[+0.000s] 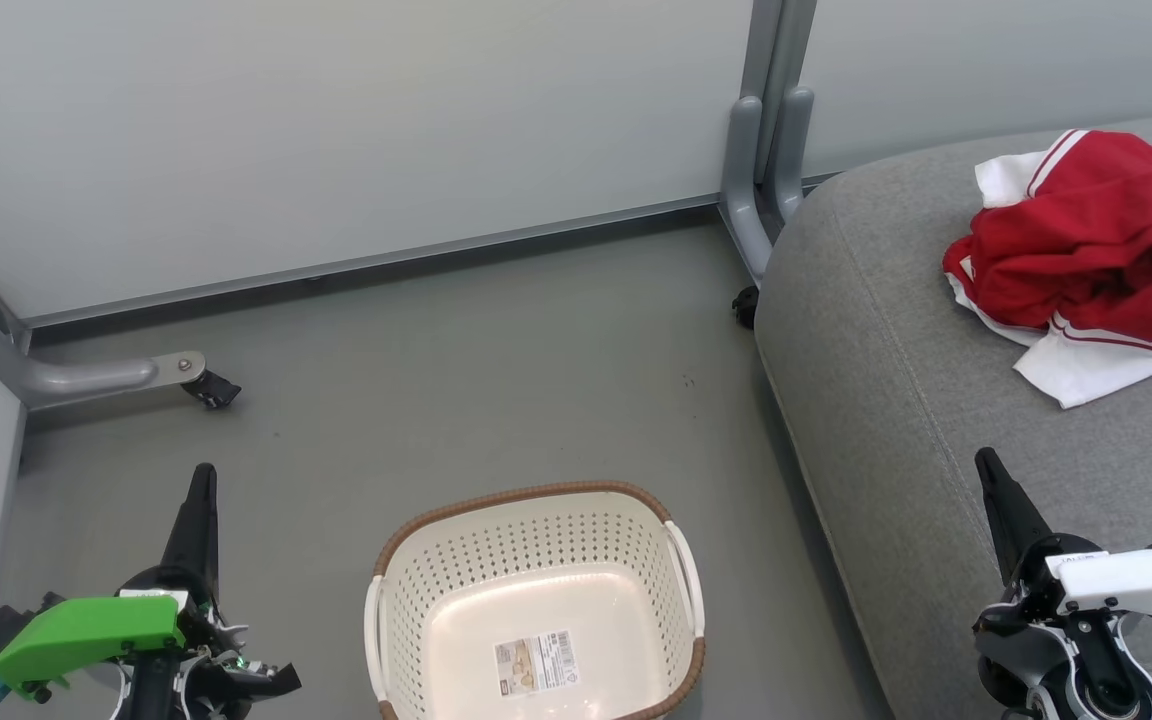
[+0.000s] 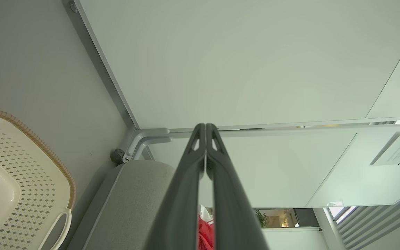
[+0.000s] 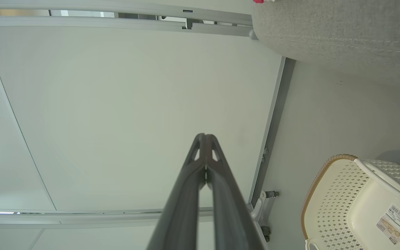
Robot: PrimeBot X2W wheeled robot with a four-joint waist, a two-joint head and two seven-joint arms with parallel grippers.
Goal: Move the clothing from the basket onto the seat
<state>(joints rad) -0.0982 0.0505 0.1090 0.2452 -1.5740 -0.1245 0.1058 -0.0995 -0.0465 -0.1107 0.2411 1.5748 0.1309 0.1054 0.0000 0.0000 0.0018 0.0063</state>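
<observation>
We judge the transfer finished. The basket [image 1: 526,545] on the floor [image 1: 436,350] holds nothing but its label [image 1: 536,662]. The clothing [image 1: 1086,250] lies in 1 crumpled red-and-white heap on the seat [image 1: 866,400], well apart from the basket. We cannot tell whether both garments are in that heap. Our left gripper [image 1: 203,478] and right gripper [image 1: 986,465] are both closed on nothing, low on either side of the basket. The next move calls for no grasp, just keeping the 2 arms clear.
</observation>
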